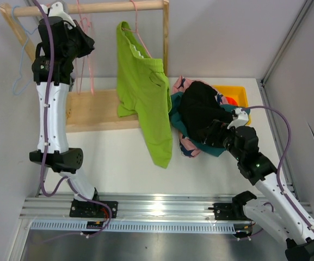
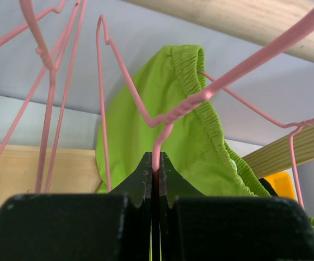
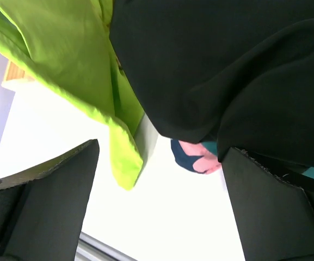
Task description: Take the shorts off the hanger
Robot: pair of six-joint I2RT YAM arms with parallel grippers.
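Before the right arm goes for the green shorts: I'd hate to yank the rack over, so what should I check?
1. Left claw shut on the pink hanger: ok.
2. Right claw open and empty: ok.
3. Lime green shorts hanging on that hanger, waistband over the wire: no, they hang on another pink hanger.
4. Hanger hook seated on the wooden rod: ok.
5. Right claw free of the black shorts: cannot tell; they loom close over it.
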